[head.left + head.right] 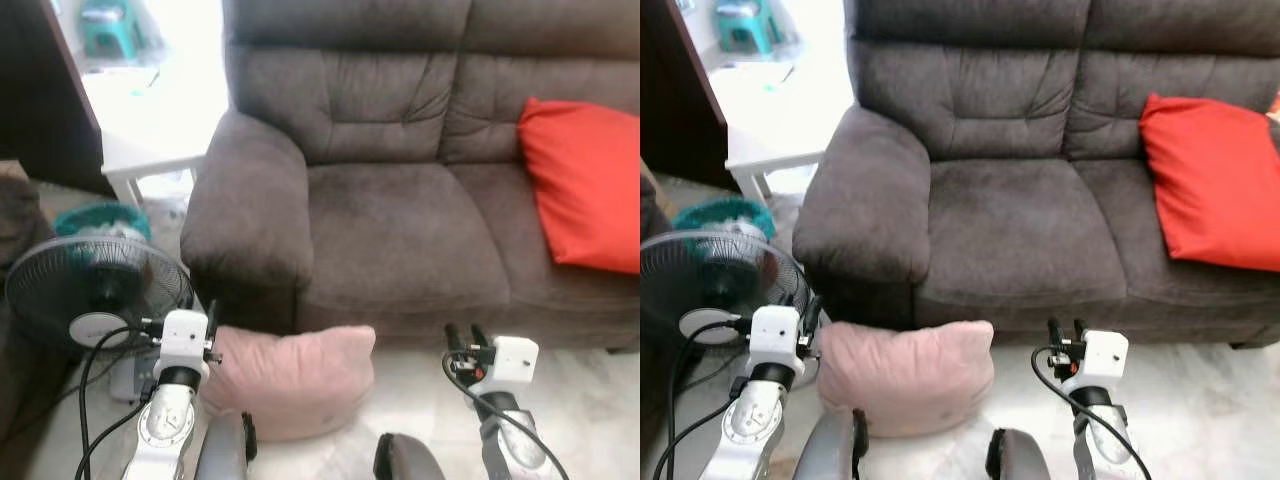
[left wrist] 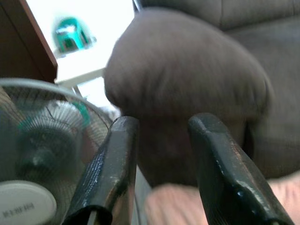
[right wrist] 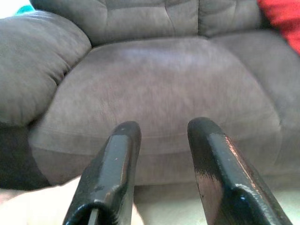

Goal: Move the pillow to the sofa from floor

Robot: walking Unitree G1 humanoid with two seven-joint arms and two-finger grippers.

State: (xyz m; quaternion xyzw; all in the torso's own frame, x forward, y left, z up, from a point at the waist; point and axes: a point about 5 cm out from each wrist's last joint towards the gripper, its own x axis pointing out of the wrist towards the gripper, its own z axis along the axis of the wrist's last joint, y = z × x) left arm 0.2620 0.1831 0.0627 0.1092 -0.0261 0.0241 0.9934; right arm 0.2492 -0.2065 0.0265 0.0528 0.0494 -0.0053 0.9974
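Two silver arms, white boxy wrist blocks. Black cables loop off both. Left gripper (image 2: pixel 161 168) and right gripper (image 3: pixel 161 173) have glossy black fingers.

Your head cameras look forward and down at the sofa (image 1: pixel 400 200) from close range, both sharing its seat and the pink pillow (image 1: pixel 290 380) below. Each wrist camera peers along its own fingers: left toward the armrest, right toward the seat cushion.

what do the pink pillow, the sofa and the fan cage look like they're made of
Pink pillow: soft woven fabric over stuffing, judging by its matte, dented, sagging shape. Sofa: brown suede-like or microfibre upholstery, going by the short nap with lighter brushed streaks. Fan: cage looks like thin dark wire, probably painted metal.
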